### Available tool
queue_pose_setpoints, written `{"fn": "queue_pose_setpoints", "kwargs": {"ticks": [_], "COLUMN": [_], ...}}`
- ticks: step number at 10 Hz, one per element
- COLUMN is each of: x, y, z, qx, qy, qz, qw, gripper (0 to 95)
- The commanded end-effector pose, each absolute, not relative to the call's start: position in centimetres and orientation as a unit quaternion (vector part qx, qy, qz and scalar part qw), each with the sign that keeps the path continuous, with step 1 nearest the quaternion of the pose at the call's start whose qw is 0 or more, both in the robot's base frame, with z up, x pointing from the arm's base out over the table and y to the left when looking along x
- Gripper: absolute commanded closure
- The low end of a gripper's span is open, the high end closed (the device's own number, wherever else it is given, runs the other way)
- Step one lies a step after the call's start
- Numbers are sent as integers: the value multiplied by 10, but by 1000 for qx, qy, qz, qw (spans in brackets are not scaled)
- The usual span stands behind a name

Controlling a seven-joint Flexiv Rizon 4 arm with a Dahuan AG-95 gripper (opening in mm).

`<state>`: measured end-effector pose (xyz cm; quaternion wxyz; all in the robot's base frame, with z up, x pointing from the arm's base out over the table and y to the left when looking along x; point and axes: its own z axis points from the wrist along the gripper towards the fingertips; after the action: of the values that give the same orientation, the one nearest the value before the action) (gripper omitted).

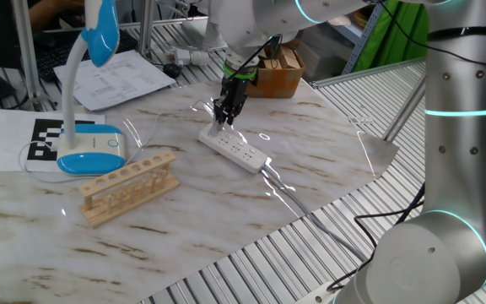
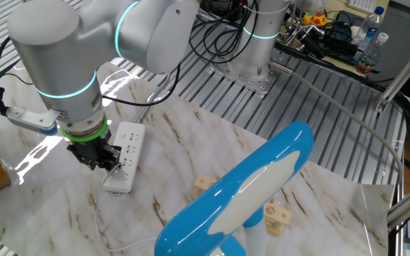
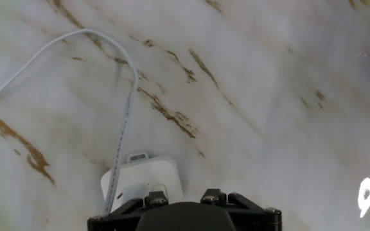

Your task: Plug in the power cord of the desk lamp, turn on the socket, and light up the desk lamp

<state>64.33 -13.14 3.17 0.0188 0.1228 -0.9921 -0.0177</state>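
The black pincer (image 1: pixel 226 114) sits low over the long white power strip (image 1: pixel 236 150); its grip cannot be told. The thin white cord (image 3: pixel 122 128) could snag and drag the strip.

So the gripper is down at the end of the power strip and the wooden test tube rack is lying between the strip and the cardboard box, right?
Not quite. In one fixed view the wooden test-tube rack lies in front of the desk lamp, not toward the cardboard box. The gripper is at the power strip's end.

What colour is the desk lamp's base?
White with a blue rim, clearest in one fixed view: desk lamp.
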Motion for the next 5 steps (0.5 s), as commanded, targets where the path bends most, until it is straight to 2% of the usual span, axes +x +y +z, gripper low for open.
{"fn": "queue_pose_setpoints", "kwargs": {"ticks": [1,5], "x": [643,644], "y": [-132,-131], "z": [29,27], "qx": [122,122], "qy": [-992,-992], "qz": [-13,-5], "qw": [18,19], "gripper": [570,570]}}
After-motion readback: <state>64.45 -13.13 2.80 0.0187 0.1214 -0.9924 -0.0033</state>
